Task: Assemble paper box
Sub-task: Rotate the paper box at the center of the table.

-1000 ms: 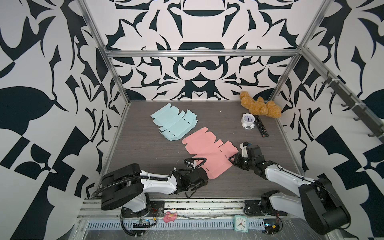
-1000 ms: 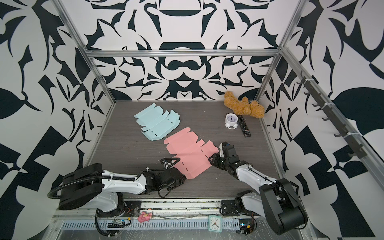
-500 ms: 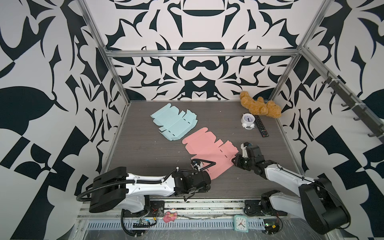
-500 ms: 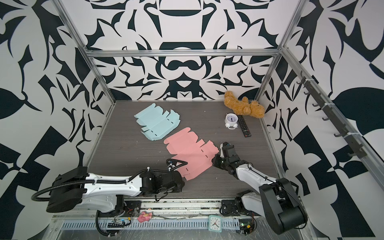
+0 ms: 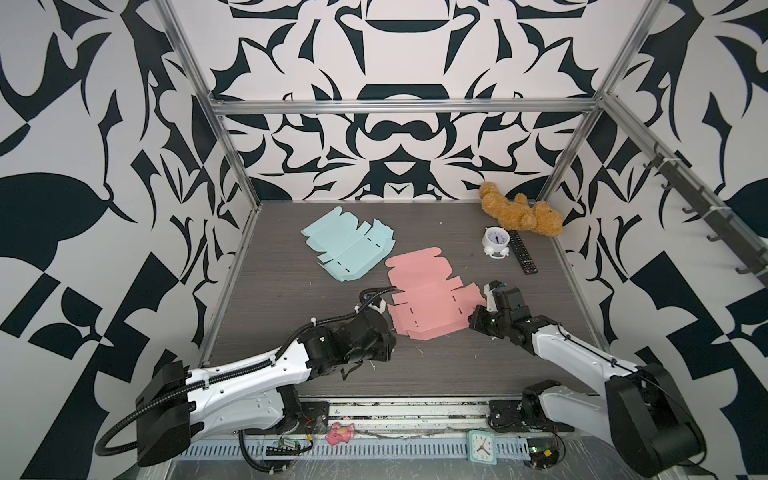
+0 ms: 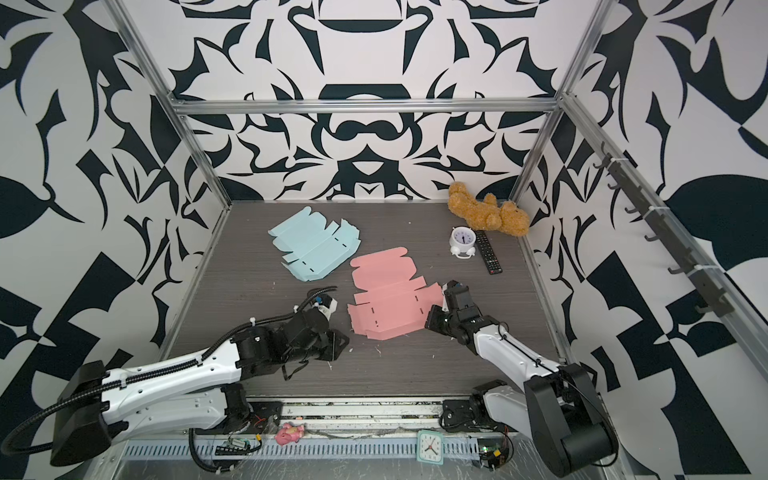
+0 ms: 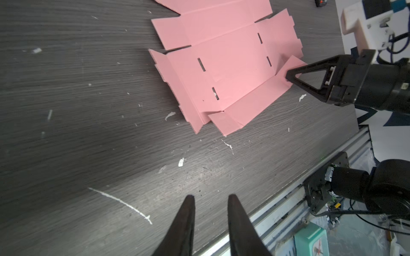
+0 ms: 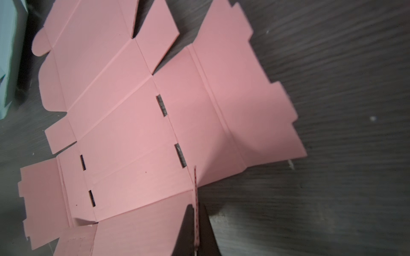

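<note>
You've got the pink box blank (image 6: 390, 299) lying mostly flat. Your right gripper (image 6: 432, 321) is pinched onto its near right corner. Your left gripper (image 6: 337, 344) sits low just beside its near left corner, not on it. The blue blank (image 6: 313, 245) lies just behind the pink one, to the left. The clock (image 6: 462, 243), remote (image 6: 488, 257) and teddy (image 6: 488, 214) are farther back on its right.

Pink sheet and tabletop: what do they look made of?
Pink sheet: likely thin corrugated card, matte; crisp score lines, die-cut slots, a dotted, fluted-looking cut edge in the right wrist view.
Tabletop: probably dark grey wood-grain laminate, slight sheen; streaky grain, pale scratches.
</note>
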### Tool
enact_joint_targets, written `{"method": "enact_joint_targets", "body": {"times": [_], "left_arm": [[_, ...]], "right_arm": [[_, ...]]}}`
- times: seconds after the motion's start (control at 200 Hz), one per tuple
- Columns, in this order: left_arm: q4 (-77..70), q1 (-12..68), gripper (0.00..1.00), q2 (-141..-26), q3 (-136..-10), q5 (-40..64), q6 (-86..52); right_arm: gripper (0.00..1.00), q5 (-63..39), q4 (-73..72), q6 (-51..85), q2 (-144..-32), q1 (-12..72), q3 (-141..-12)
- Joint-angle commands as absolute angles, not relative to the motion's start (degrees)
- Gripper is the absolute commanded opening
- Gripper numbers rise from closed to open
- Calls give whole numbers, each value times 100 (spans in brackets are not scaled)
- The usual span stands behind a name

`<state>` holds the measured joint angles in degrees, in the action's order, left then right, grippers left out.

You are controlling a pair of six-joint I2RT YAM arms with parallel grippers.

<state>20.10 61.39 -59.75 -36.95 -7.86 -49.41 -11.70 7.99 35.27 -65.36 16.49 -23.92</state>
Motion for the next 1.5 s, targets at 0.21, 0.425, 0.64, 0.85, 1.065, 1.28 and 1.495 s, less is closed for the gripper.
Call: {"method": "enact_joint_targets", "body": {"times": [0.21, 0.425, 0.64, 0.85, 1.065, 1.28, 1.495], "left_arm": [[1884, 5077, 35, -6100, -3729, -100, -4380], [1531, 4479, 35, -6335, -3540, 56, -4489], [1553, 3681, 35, -6476, -3693, 567, -4109], [1723, 3173, 35, -6750, -3884, 843, -3775], [1776, 2914, 33, -6795, -3872, 784, -3651], [1778, 2911, 33, -6680, -3592, 821, -3705], [1774, 2910, 33, -6610, -3339, 839, -3825]], "right_arm": [[0, -903, 2305, 2513, -6237, 1881, -3410], [0, -1028, 2649, 2045, -6835, 2321, -4099], [0, -706, 3073, 1876, -7073, 3036, -4509], [0, -792, 3523, 1510, -7182, 3256, -4817], [0, -1019, 3831, 1014, -7488, 3377, -5155], [0, -1379, 3815, 443, -7759, 3616, -5468], [0, -1432, 3674, -6, -8305, 3617, -5917]]}}
